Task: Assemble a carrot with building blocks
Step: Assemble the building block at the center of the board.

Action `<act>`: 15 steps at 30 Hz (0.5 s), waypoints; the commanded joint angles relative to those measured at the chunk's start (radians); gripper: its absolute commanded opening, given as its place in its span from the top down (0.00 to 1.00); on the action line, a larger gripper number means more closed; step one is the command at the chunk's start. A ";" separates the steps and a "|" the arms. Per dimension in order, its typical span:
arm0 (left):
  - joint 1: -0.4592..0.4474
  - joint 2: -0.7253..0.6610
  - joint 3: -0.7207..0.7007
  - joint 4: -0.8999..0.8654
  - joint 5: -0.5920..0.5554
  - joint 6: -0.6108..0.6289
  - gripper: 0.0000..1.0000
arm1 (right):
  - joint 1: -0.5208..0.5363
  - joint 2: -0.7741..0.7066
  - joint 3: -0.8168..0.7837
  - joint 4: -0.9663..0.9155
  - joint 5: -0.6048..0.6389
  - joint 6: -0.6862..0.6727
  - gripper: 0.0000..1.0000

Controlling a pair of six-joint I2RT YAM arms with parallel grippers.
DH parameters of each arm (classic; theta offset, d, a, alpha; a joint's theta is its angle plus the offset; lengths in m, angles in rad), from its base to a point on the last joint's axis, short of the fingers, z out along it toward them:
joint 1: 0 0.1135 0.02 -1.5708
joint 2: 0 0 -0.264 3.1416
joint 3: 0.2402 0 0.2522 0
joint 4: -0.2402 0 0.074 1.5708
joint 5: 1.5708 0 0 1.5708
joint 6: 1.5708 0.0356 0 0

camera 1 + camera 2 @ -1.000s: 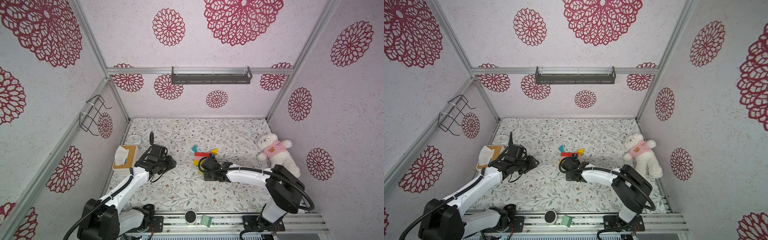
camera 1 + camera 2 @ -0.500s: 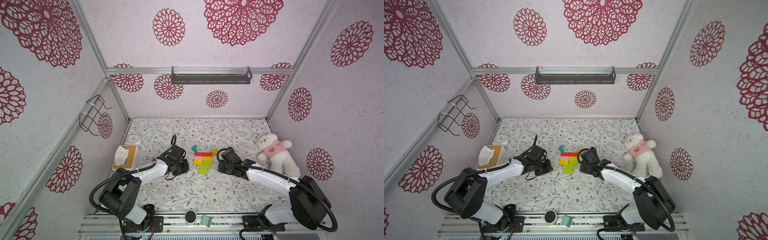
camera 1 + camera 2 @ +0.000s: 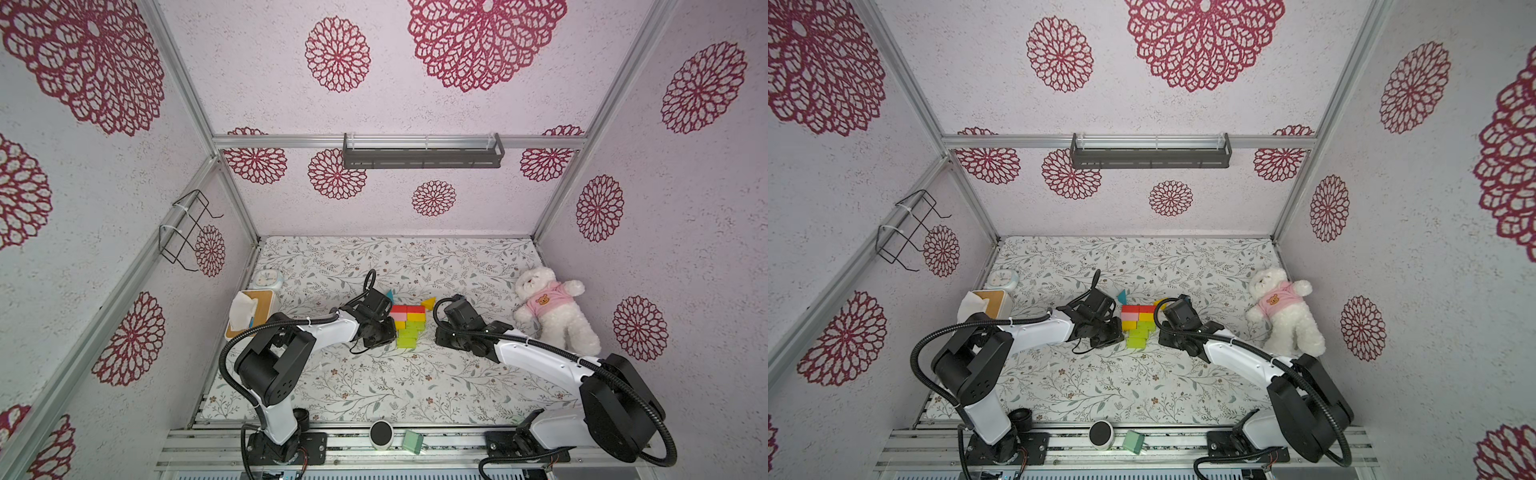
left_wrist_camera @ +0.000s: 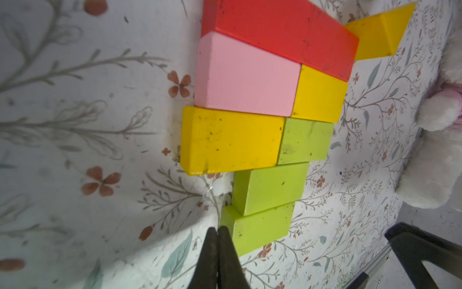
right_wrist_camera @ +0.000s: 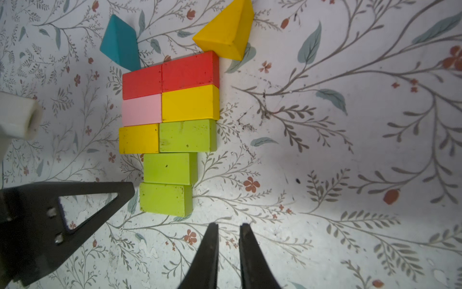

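Note:
The carrot (image 3: 409, 326) lies flat mid-table in both top views (image 3: 1138, 324). From its wide end the rows are two red blocks (image 5: 170, 75), pink (image 5: 141, 110) and yellow, yellow and lime green, then two single lime green blocks (image 5: 165, 199). A teal triangle (image 5: 120, 42) and a yellow triangle (image 5: 225, 35) lie at the red end. My left gripper (image 4: 218, 229) is shut and empty, its tips against the side of the end lime block (image 4: 260, 230). My right gripper (image 5: 228, 226) stands slightly open and empty, just off the narrow end on the other side.
A white teddy bear (image 3: 548, 307) lies at the right wall. A tissue box (image 3: 251, 311) and a small clock (image 3: 266, 279) stand at the left wall. A pale mint block (image 3: 413, 440) and a round device (image 3: 381, 434) sit on the front rail.
My left arm swung in from the left to the carrot's side and its gripper shut. My right arm drew back to the right off the blocks, uncovering the lime green rows.

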 commanded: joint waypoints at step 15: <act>-0.043 0.036 0.030 -0.014 -0.012 -0.034 0.95 | -0.012 -0.027 -0.022 0.042 -0.026 -0.010 0.80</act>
